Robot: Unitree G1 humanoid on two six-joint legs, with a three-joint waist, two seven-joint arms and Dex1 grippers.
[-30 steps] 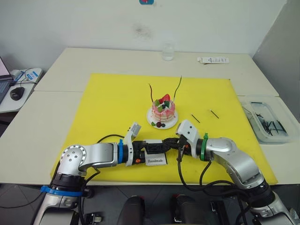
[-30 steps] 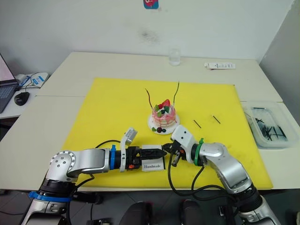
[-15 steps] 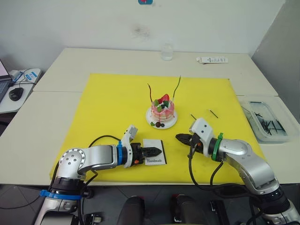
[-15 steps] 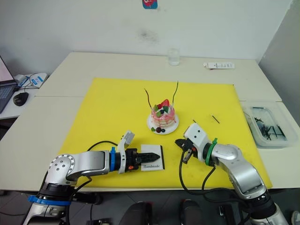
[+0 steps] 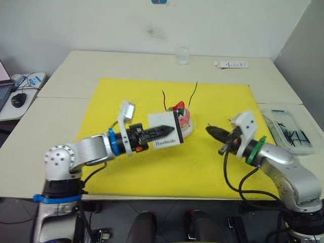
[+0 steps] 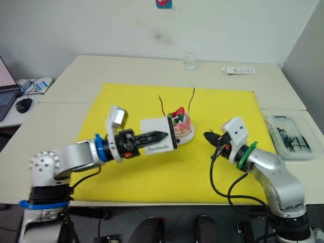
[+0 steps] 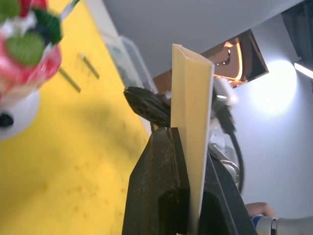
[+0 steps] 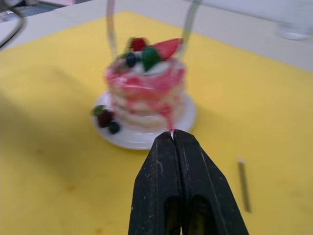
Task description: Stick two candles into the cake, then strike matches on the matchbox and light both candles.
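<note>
Matchbox (image 5: 165, 129) clamped edgewise, left gripper (image 5: 161, 129) (cake (image 8: 145, 95) adjacent).

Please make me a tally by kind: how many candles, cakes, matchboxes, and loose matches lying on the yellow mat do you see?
candles (green, dark red), both standing in the cake: 2
cake: 1
matchbox, lifted off the mat: 1
loose matches on the mat: 2
Total: 6

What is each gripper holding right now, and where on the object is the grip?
The left gripper clamps the matchbox across its flat faces. The right gripper is shut; a held match cannot be told.
</note>
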